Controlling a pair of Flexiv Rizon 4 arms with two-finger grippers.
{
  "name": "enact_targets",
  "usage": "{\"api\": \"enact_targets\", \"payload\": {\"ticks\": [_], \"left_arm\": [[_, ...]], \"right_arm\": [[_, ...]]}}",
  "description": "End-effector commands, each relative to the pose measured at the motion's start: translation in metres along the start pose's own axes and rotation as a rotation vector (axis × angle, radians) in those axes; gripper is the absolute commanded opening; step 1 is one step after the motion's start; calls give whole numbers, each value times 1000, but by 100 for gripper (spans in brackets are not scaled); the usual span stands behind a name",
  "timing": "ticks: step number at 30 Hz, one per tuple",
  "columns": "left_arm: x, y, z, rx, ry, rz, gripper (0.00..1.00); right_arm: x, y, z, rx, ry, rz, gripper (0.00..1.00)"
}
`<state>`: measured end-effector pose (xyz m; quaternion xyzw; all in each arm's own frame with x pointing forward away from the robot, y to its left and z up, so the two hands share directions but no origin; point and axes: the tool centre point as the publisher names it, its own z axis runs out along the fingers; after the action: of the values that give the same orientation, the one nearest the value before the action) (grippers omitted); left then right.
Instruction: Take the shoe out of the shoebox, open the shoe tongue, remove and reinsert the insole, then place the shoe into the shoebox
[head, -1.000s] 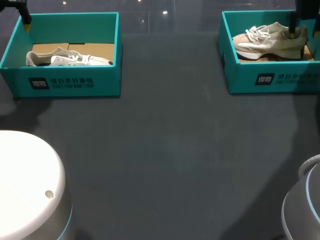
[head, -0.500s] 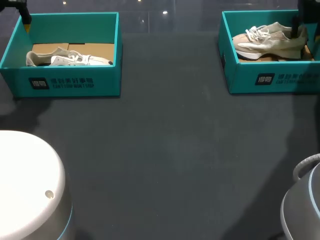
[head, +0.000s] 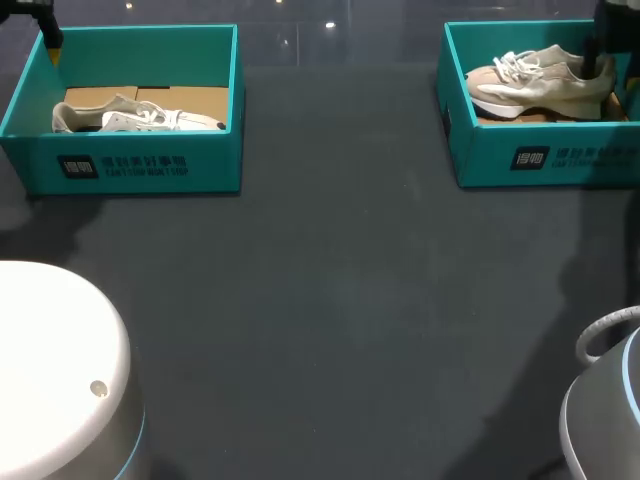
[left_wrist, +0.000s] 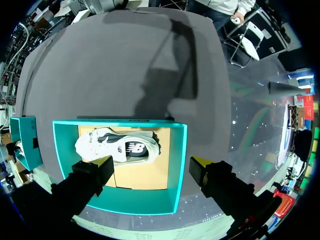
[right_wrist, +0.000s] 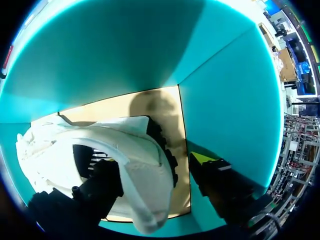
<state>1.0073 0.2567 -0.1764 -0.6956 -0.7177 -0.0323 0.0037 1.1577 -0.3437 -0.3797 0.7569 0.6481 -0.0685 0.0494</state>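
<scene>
The beige lace-up running shoe (head: 535, 80) lies inside the open teal cardboard shoebox (head: 540, 155) at the far right of the dark grey bench (head: 330, 300), not yet lifted out. The right arm reaches steeply down into that box, and the right tool (right_wrist: 155, 170) straddles the heel, apparently to pinch it: one finger sits inside the shoe's opening, the other just clear outside, so it is spread and grips nothing. The left tool (left_wrist: 152, 165) hangs wide above a second teal shoebox (left_wrist: 177, 165) holding a white trainer (left_wrist: 120, 147), likely kept out of the way.

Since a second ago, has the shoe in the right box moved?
No. The shoe still rests in the shoebox much as before.
</scene>
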Motion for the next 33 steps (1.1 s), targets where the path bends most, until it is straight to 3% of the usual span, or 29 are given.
{"api": "enact_targets", "payload": {"ticks": [1,14,28,33], "left_arm": [[0,0,0,0,1,1,100],[0,0,0,0,1,1,100],[0,0,0,0,1,1,100],[0,0,0,0,1,1,100]], "right_arm": [[-1,6,2,14,1,-2,68],[5,2,-2,-1,16,-11,61],[17,-1,-1,3,33,-44,63],[17,-1,1,11,42,-48,57]]}}
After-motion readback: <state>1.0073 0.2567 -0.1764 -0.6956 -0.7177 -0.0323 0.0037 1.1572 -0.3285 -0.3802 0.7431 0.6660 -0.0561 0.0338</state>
